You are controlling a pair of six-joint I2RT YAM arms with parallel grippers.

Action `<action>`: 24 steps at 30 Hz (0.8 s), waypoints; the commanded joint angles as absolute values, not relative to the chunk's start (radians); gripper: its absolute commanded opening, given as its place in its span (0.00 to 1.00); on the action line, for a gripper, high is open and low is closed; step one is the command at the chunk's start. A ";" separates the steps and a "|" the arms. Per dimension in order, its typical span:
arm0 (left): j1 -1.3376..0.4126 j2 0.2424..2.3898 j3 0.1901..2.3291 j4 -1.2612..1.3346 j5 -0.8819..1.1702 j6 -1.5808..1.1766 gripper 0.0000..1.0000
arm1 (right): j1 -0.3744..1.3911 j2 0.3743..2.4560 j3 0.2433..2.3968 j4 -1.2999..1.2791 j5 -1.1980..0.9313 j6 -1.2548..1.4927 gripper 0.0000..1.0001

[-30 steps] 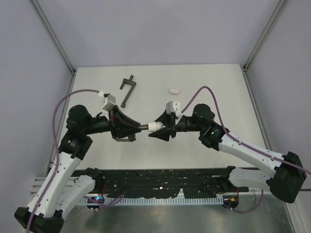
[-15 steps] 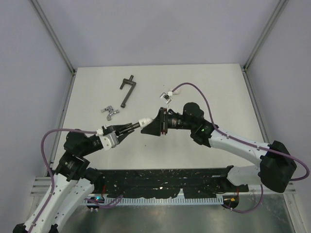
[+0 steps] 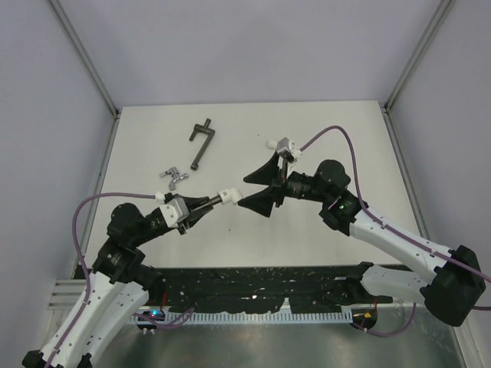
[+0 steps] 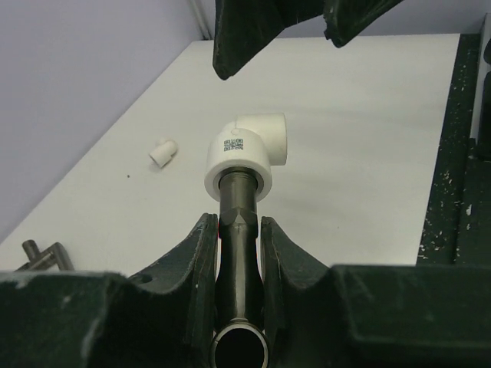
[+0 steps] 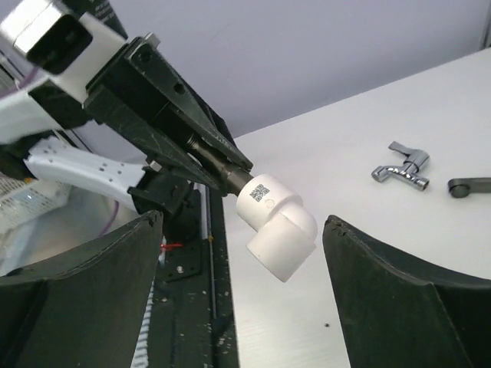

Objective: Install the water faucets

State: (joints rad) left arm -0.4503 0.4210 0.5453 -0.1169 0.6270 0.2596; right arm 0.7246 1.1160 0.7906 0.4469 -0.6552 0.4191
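My left gripper [image 3: 209, 201] [image 4: 236, 222] is shut on the dull dark grey-bronze water faucet [image 4: 239, 245], held above the table. A white elbow fitting [image 3: 227, 195] [image 4: 247, 153] [image 5: 280, 222] sits on the faucet's threaded end. My right gripper [image 3: 258, 189] [image 5: 242, 221] faces it, open wide, one finger on each side of the elbow and neither touching it. The shiny silver water faucet [image 3: 173, 178] [image 5: 403, 169] lies on the table at the left.
A long dark T-handled bar [image 3: 201, 142] [image 5: 468, 186] lies at the back left. A short straight white fitting [image 3: 273, 142] [image 4: 163, 151] rests at the back centre. The black rail [image 3: 253, 285] runs along the near edge.
My right gripper has opened and let go of the white elbow, which stays on the dark faucet. The left gripper keeps its hold on the faucet.
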 commanded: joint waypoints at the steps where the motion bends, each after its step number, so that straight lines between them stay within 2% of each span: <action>1: -0.448 0.469 0.615 -0.032 0.658 0.088 0.00 | 0.727 1.054 0.729 0.543 -0.727 0.073 0.89; 4: -0.446 0.521 0.666 -0.071 0.641 -0.095 0.00 | 0.729 0.994 0.667 0.590 -0.766 -0.113 0.90; 6: -0.448 0.555 0.696 -0.090 0.663 -0.197 0.00 | 0.732 0.963 0.626 0.627 -0.781 -0.263 0.96; 14: -0.448 0.632 0.744 -0.052 0.758 -0.503 0.00 | 0.744 0.930 0.618 0.644 -0.759 -0.379 0.96; 24: -0.449 0.684 0.752 0.070 0.839 -0.695 0.00 | 0.773 1.006 0.690 0.603 -0.854 -0.388 0.92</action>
State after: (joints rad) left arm -0.4503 0.6788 0.6987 -0.0769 0.7723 -0.5774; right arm 0.7532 0.9775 0.6270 0.5747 -0.8036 -0.3717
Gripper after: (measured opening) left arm 0.273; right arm 0.943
